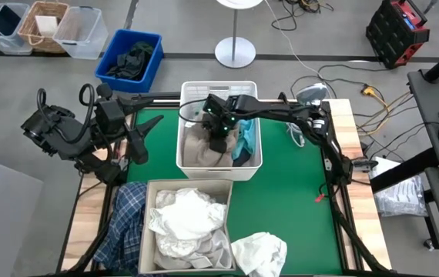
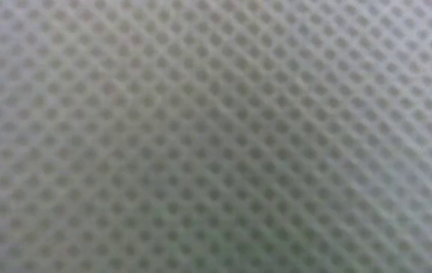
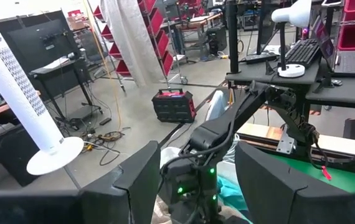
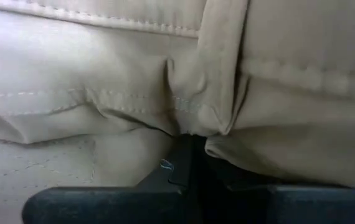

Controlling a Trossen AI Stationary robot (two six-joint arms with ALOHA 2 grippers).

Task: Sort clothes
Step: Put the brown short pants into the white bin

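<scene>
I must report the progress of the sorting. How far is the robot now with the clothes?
Done: white garments fill the beige fabric bin; a teal garment lies in the white plastic basket.
In hand: the right gripper is shut on the beige garment in that basket. The left gripper waits, open, at the table's left.
Left: a crumpled white garment and a blue-and-white plaid shirt lie outside the bins.

High view: straight down over the green table (image 1: 289,192). Low view: pressed against the white basket's perforated wall, nothing else visible. Left wrist: faces across the right arm (image 3: 246,118) into the room. Right wrist: very close on beige garment (image 4: 165,74), shared with high view.
</scene>
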